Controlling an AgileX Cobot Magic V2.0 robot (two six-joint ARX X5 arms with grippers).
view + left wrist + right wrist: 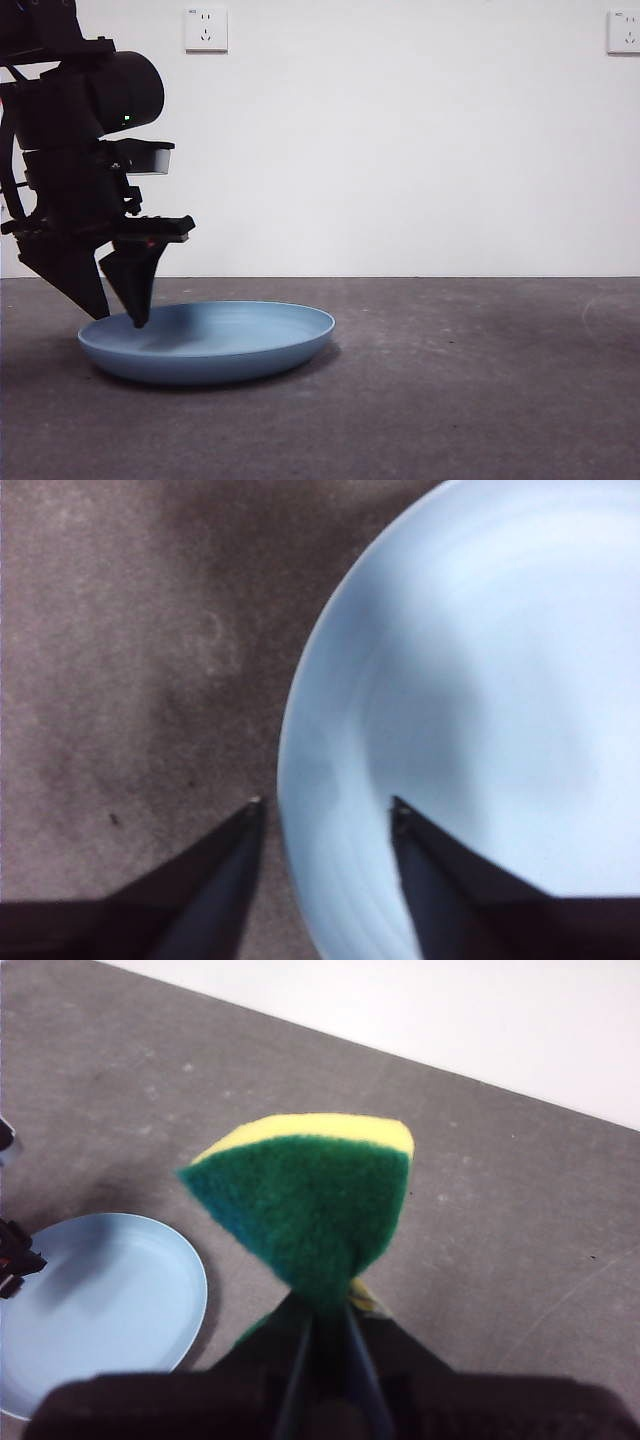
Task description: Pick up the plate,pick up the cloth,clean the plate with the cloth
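The light-blue plate [215, 342] lies flat on the dark table at the left of the front view. My left gripper [118, 318] reaches down over its left rim, open, with one jaw outside the rim and the other inside the plate. The left wrist view shows the rim of the plate [470, 710] passing between the tips of the left gripper [325, 808]. My right gripper [325, 1335] is out of the front view. It is shut on the cloth [310, 1205], a yellow sponge with a green scouring face, held up in the air above the table. The plate [95, 1310] lies below it to one side.
The table [480, 400] is a dark grey mat in front of a white wall with two sockets [206, 30]. The other arm's black tip [15, 1250] shows at the plate's edge in the right wrist view.
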